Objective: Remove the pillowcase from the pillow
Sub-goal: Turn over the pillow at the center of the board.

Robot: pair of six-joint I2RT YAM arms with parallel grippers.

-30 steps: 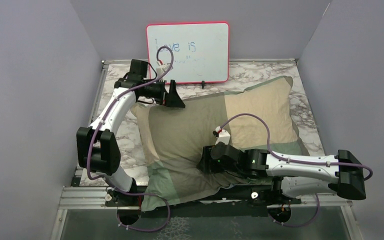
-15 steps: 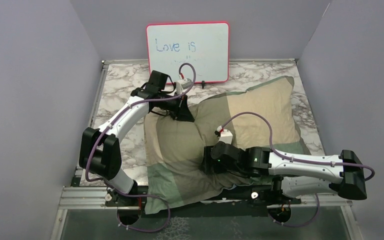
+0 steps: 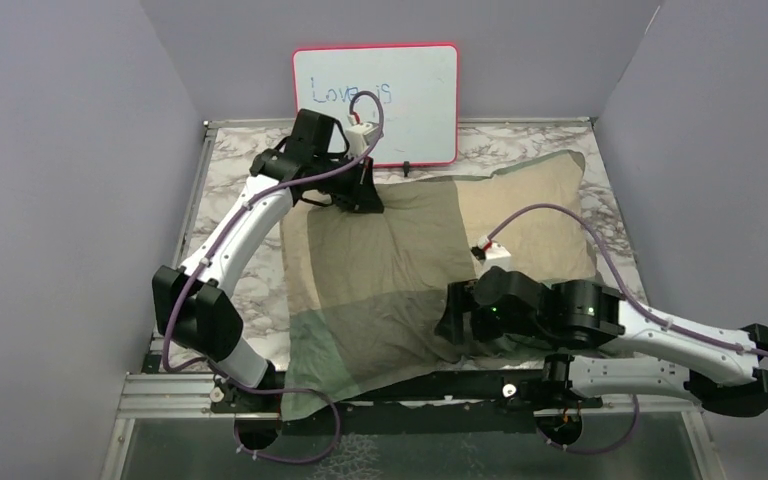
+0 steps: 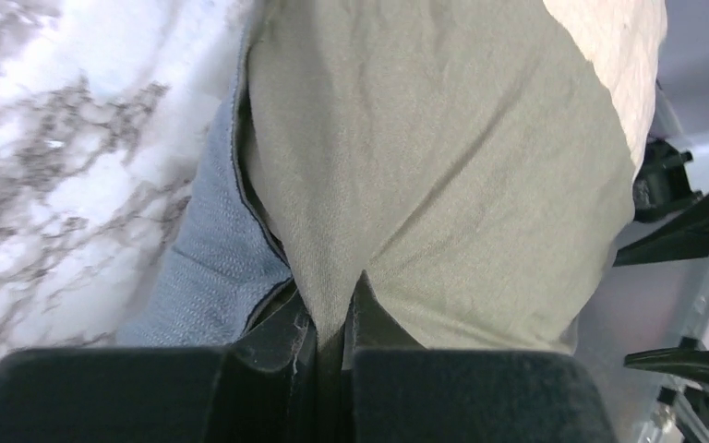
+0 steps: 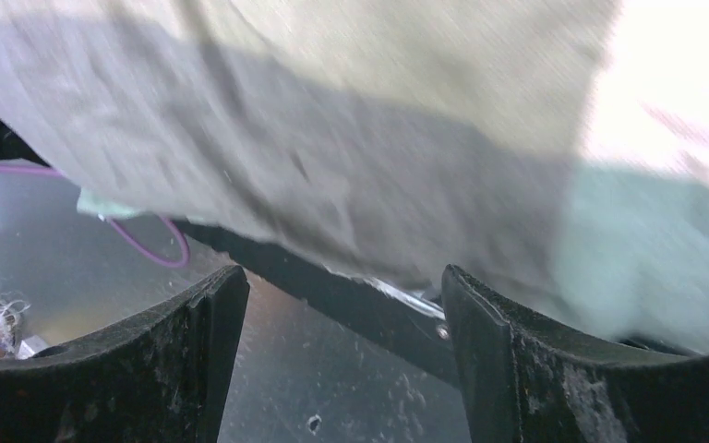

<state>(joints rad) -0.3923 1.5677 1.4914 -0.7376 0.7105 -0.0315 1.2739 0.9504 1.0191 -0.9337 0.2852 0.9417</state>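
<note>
The pillowcase (image 3: 390, 265), in tan, olive and pale green blocks, lies spread over the marble table with the pillow hidden inside it. At its far left corner my left gripper (image 3: 362, 197) is shut on a pinched fold of olive cloth (image 4: 397, 166). The left wrist view shows the jaws (image 4: 332, 318) closed on that fold, with the blue-grey underside (image 4: 208, 268) beside them. My right gripper (image 3: 448, 327) hovers at the pillowcase's near edge. It stands open (image 5: 342, 309) with nothing between its fingers (image 5: 217, 314), and the cloth (image 5: 332, 138) hangs just above and beyond them.
A red-framed whiteboard (image 3: 375, 105) stands at the back, just behind my left wrist. Bare marble table (image 3: 235, 170) shows to the left. The pillowcase's near corner droops over the black front rail (image 5: 351, 300) and the metal frame (image 3: 160, 395). Grey walls close both sides.
My left gripper has shut on the pillowcase's far left corner and lifted it. My right gripper has opened wider and pulled back to the right, off the cloth.
</note>
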